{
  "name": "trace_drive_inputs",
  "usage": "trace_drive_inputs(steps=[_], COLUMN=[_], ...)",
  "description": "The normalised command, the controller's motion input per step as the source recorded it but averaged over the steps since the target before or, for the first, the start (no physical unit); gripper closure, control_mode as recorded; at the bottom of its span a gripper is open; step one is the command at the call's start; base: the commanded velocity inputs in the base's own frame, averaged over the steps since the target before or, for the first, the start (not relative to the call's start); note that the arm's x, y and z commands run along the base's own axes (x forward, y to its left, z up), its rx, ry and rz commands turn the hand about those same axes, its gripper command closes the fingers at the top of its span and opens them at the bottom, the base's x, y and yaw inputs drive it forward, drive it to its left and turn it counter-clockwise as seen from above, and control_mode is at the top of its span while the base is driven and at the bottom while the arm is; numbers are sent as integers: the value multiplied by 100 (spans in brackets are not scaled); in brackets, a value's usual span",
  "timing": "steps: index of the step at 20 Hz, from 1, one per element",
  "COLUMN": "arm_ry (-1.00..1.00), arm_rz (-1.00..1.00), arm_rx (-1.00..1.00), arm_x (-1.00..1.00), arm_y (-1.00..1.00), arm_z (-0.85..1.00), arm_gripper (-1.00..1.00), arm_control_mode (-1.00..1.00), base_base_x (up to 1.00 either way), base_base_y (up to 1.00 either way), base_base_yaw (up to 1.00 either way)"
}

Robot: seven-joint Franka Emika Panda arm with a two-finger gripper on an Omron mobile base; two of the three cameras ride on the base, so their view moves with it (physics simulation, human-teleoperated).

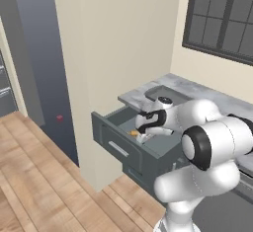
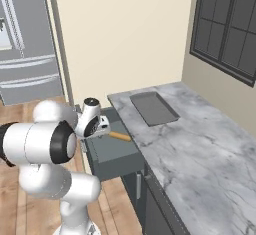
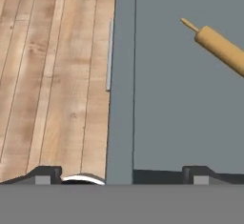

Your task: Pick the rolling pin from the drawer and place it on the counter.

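The drawer is pulled out of the dark-grey cabinets, and its bar handle shows on the flat front. Inside lies the rolling pin, a light-orange wooden cylinder with a thin handle end, resting at an angle on the drawer floor. In the right base view the rolling pin lies close to the counter. My gripper hangs open above the drawer's front wall, one fingertip over the wooden floor and the other over the drawer's inside. Nothing is between the fingers. The pin lies well off to one side of them.
A flat dark-grey tray lies on the marble counter near the wall. A tall beige wall panel rises right behind the drawer. A steel fridge stands to the left. Wooden floor spreads in front of the drawer.
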Motion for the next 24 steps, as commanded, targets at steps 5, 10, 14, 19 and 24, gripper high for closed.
trace_drive_inputs(steps=[5, 10, 14, 19, 24], arm_ry=[7, 7, 1, 0, 0], arm_rz=[14, 8, 6, 16, 23], arm_rx=[0, 0, 0, 0, 0], arm_x=[32, 7, 0, -38, -70], arm_y=[0, 10, 36, 81, 100], arm_z=[-56, -59, -52, -34, -13], arm_gripper=[-100, -100, -100, -100, -100], arm_control_mode=[-100, -100, -100, -100, -100], base_base_x=[0, 0, 0, 0, 0], base_base_y=[0, 0, 0, 0, 0], base_base_yaw=[0, 0, 0, 0, 0])
